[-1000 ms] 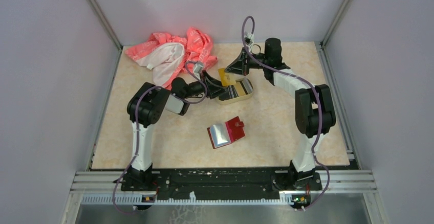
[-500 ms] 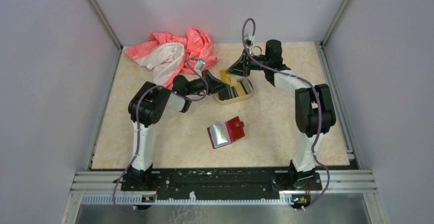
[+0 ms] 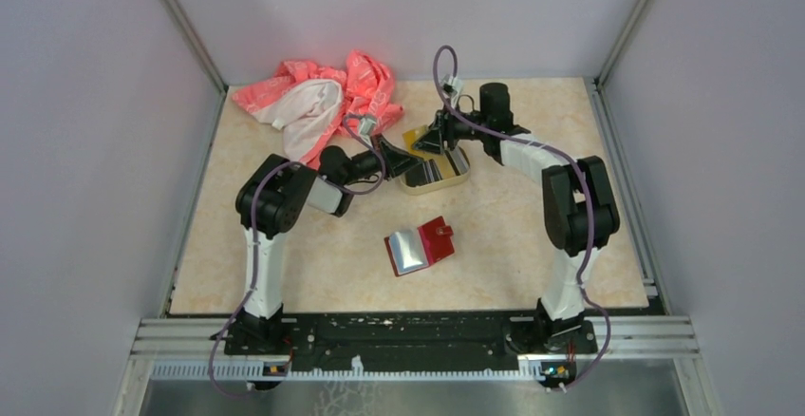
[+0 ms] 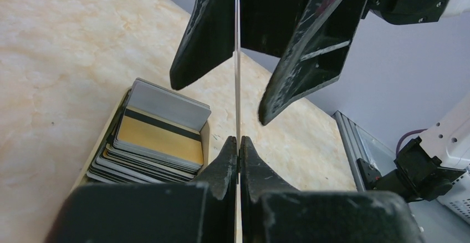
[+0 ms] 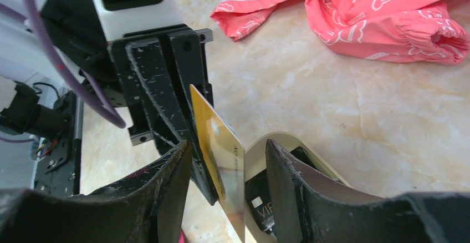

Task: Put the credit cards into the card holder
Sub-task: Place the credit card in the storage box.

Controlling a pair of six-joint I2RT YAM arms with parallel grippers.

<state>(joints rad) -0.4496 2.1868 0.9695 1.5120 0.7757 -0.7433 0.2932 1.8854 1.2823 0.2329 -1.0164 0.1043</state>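
A gold credit card (image 3: 419,138) stands on edge above the tin tray (image 3: 463,180). My left gripper (image 4: 239,139) is shut on its lower edge, where the card (image 4: 237,60) shows as a thin line. My right gripper (image 5: 228,146) is open with a finger on each side of the same card (image 5: 219,143), clear of its faces. More credit cards (image 4: 161,137) lie stacked in the tray, gold and grey on top. The card holder (image 3: 419,246) lies open and flat on the table nearer the arm bases, red with a greyish pocket.
A pink and white cloth (image 3: 323,98) is bunched at the back left of the table, close behind the left arm. A dark card (image 5: 260,209) sits in the tray under my right gripper. Grey walls enclose the table on three sides.
The left gripper has shut on the gold card and the right gripper has opened off it. The right arm has shifted lower, over the tray.
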